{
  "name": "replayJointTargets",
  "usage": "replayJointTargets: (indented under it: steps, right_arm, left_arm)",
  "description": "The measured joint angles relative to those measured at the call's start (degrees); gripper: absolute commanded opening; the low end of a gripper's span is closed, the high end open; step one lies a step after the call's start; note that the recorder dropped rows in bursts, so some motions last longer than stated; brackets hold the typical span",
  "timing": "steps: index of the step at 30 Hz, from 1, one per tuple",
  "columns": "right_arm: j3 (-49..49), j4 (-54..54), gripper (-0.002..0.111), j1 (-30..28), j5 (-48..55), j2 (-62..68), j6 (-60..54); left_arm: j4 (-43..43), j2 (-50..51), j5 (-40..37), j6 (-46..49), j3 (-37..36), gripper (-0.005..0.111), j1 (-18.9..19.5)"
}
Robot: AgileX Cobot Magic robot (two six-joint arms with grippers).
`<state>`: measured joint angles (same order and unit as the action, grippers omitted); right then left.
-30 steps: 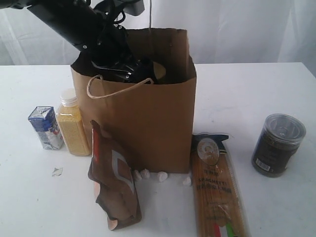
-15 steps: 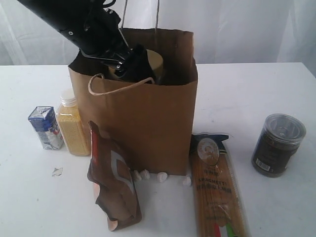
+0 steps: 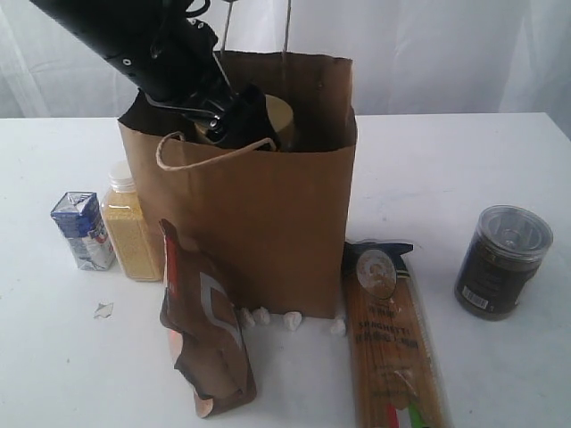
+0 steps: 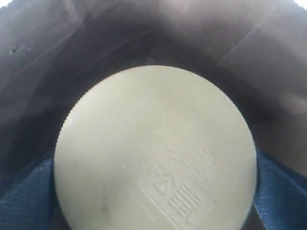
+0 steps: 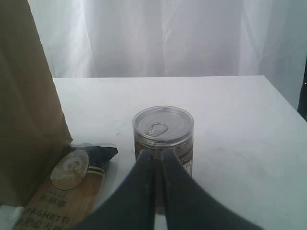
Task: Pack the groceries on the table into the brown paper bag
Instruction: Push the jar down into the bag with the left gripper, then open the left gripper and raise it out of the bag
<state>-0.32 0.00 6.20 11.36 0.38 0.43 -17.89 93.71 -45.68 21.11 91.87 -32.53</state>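
- Reaching down from the upper left of the exterior view, the left arm (image 3: pixel 116 31) puts the left gripper (image 3: pixel 239 125) into the open top of the bag (image 3: pixel 259 214). The bag stands upright in the middle of the table (image 3: pixel 428 160). The jar's tan lid (image 3: pixel 282 116) shows just beside the gripper, level with the bag's rim.
- Left of the bag, the carton (image 3: pixel 82 230) and the bottle (image 3: pixel 130 227) stand upright, just beside each other. The pouch (image 3: pixel 205 330) leans against the bag's front. The spaghetti (image 3: pixel 388 343) lies flat by the bag's right front corner. The dark jar (image 3: pixel 502 261) stands well apart on the right. White crumbs (image 3: pixel 290 318) lie along the bag's base.
- From the left wrist, the lid (image 4: pixel 156 148) fills the view, with the bag's dark inner walls (image 4: pixel 201 33) around it. Blue fingers (image 4: pixel 24 203) flank it on both sides and are wide open, not clamped on the jar.
- From the right wrist, the right gripper (image 5: pixel 154 160) has its fingers pressed together on nothing, low over the table (image 5: pixel 235 124). The dark jar (image 5: pixel 163 134) stands just beyond the tips. The end of the spaghetti (image 5: pixel 62 191) and one side of the bag (image 5: pixel 26 96) show beside it, before a white curtain (image 5: pixel 158 38).
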Motion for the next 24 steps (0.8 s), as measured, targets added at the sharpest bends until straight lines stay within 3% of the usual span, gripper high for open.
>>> replayJointTargets:
  steps: [11,24]
  right_arm:
    - [0.0,0.0,0.005,0.0,0.0,0.0,0.0]
    - [0.0,0.0,0.005,0.0,0.0,0.0,0.0]
  left_arm:
    - [0.3,-0.9,0.9,-0.4,0.0,0.105,0.0]
    - [3.8,-14.0,-1.6,-0.4,0.0,0.104,0.0]
